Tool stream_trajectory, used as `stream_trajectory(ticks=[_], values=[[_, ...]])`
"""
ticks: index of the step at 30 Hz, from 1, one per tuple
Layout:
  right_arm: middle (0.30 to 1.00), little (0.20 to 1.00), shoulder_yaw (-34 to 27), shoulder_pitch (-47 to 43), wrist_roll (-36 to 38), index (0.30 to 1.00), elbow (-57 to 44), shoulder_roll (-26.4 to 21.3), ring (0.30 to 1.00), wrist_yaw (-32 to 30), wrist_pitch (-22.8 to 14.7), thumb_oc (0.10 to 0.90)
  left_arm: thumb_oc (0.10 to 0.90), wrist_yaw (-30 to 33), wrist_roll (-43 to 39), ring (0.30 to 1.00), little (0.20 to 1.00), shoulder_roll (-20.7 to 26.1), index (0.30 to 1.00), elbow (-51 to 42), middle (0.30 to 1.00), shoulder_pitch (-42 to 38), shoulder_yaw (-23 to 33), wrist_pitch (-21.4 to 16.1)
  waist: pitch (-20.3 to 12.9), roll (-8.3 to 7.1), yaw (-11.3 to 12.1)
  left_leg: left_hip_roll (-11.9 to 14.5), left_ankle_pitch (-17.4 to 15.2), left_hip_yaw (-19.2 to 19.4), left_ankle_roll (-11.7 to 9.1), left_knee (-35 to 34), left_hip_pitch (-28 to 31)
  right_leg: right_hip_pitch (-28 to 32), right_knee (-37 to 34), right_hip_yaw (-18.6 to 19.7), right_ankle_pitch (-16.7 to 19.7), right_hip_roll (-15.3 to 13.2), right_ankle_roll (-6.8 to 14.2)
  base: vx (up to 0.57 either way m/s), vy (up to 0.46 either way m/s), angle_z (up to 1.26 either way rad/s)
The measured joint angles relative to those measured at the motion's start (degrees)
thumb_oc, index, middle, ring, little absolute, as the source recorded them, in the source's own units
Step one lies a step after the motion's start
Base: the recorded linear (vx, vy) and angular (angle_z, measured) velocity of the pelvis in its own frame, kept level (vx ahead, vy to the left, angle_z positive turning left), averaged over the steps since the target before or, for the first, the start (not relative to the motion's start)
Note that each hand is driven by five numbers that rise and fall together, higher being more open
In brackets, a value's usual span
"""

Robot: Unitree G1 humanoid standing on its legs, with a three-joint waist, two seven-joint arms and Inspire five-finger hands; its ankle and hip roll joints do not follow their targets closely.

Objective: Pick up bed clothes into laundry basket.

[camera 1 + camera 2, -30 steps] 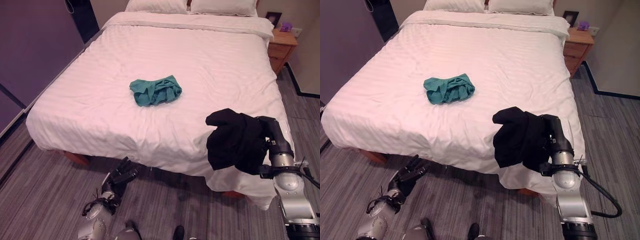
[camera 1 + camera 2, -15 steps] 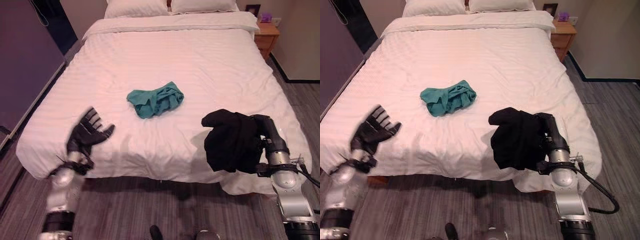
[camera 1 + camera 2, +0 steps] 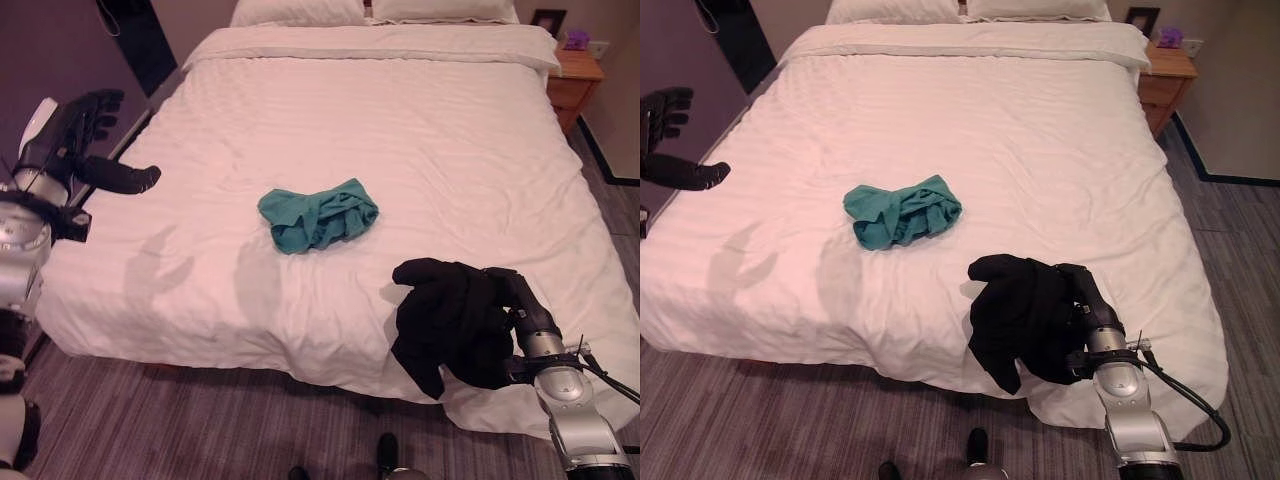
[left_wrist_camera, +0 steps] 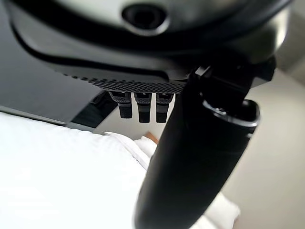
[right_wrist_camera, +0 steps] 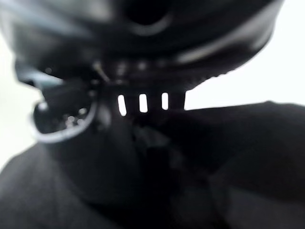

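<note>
My right hand (image 3: 512,300) is clamped on the black garment (image 3: 447,320), which hangs off it over the near corner of the bed (image 3: 400,130). The teal garment (image 3: 318,213) lies mid-bed, untouched. My left hand (image 3: 85,130) is raised beside the bed's left edge, fingers loosely curled, thumb out, holding nothing. Risks: most of the black cloth dangles loose — it could slip free or snag the sheet when I swing away. I see no basket here, so the drop is blind.
</note>
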Motion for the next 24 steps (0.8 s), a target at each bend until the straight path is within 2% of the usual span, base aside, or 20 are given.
stream_trajectory(ticks=[2, 7, 13, 14, 17, 19, 20, 21, 24], values=[[0.3, 0.3, -0.09, 0.4, 0.79, 0.3, 0.04, 0.01, 0.3, 0.0, -0.35, 0.4, 0.8, 0.18, 1.95, 0.9, 0.9, -1.05, 0.9, 1.35, 0.9, -0.93, -0.49, -0.74, -0.4, 0.07, -1.75, 0.04, -0.01, 0.7, -0.01, -0.01, -0.45, -0.83, 0.0, 0.27, -0.02, -0.14, 0.02, 0.06, 0.014, -0.12], [0.3, 0.3, -0.22, 2.74, 1.0, 0.3, 0.51, -0.01, 0.3, -0.35, -0.39, 0.4, 0.8, 3.05, 8.92, 0.9, 0.9, -9.08, 0.9, 10.48, 0.9, -6.56, -6.09, 0.53, -1.75, -0.24, -4.64, -0.22, -0.48, 1.83, -0.44, -0.03, -1.37, -2.33, 0.0, 1.08, 0.11, -0.07, -0.11, 0.04, 0.028, -0.1], [0.3, 0.3, -0.7, 4.76, 1.23, 0.3, 0.46, -0.91, 0.3, -0.71, -0.42, 0.4, 0.8, 6.98, 12.63, 0.9, 0.9, -16.7, 0.9, 17.75, 0.9, -7.45, -5.88, 2.89, -3.64, -1.34, -7.16, -0.18, -0.48, 3.55, -0.47, -0.09, -4.16, -5.93, 0.0, 2.72, 0.88, 0.32, -0.5, 0.0, 0.028, -0.15], [0.3, 0.3, -0.55, 4.59, 1.23, 0.3, 0.47, -1.03, 0.3, -0.69, -0.41, 0.4, 0.8, 7.41, 12.64, 0.9, 0.9, -16.94, 0.9, 18.37, 0.9, -7.5, -5.91, 2.96, -3.76, -1.51, -6.97, -0.01, -0.47, 3.85, -0.48, -0.18, -4.53, -6.43, 0.0, 2.96, 1.01, 0.14, -0.63, -0.03, 0.023, -0.29], [0.3, 0.3, -0.5, 4.79, 1.27, 0.3, 0.44, -2.04, 0.3, -1.1, -0.44, 0.4, 0.8, 7.66, 13.57, 0.9, 0.9, -18.05, 0.9, 20.94, 0.9, -8.45, -6.4, 3.97, -3.98, -2.69, -8.89, -0.16, -0.48, 5.19, -0.47, -0.13, -6.19, -8.85, 0.01, 4.24, 1.69, 0.58, -0.62, 0.01, 0.031, -0.2], [0.3, 0.3, -0.48, 4.9, 1.28, 0.3, 0.44, -2.3, 0.3, -1.1, -0.5, 0.4, 0.8, 7.68, 14.92, 0.9, 0.9, -17.91, 0.9, 22.83, 0.9, -9.44, -6.74, 4.27, -4.14, -3.33, -8.92, -0.11, -0.5, 6.1, -0.46, -0.23, -6.85, -9.93, 0.02, 5.09, 1.98, 0.35, -0.52, 0.08, 0.054, -0.23], [0.3, 0.3, -0.59, 5.43, 1.32, 0.3, 0.43, -2.34, 0.3, -1.16, -0.54, 0.4, 0.8, 7.66, 14.97, 0.9, 0.9, -18.01, 0.9, 23.6, 0.9, -9.54, -6.85, 4.39, -4.04, -3.89, -10.3, -0.17, -0.6, 6.13, -0.44, -0.18, -6.89, -10.19, 0.02, 5.52, 2.03, 0.78, -0.56, -0.02, 0.026, -0.08], [0.3, 0.3, -0.59, 5.43, 1.32, 0.3, 0.43, -2.34, 0.3, -1.16, -0.54, 0.4, 0.8, 7.66, 14.97, 0.9, 0.9, -18.01, 0.9, 23.6, 0.9, -9.54, -6.85, 4.39, -4.04, -3.89, -10.3, -0.17, -0.6, 6.13, -0.44, -0.18, -6.89, -10.19, 0.02, 5.52, 2.03, 0.78, -0.56, -0.02, 0.035, -0.16], [0.3, 0.3, -0.27, 6.89, 1.5, 0.3, 0.42, -2.38, 0.3, -1.21, -1.47, 0.4, 0.8, 7.7, 14.95, 0.9, 0.9, -18.06, 0.9, 25.13, 0.9, -11.34, -6.89, 4.37, -3.44, -5.43, -10.87, -0.12, -0.69, 7.34, -0.55, -0.06, -8.01, -11.8, 0.03, 6.52, 2.48, 0.65, -0.61, -0.04, 0.014, -0.16]])
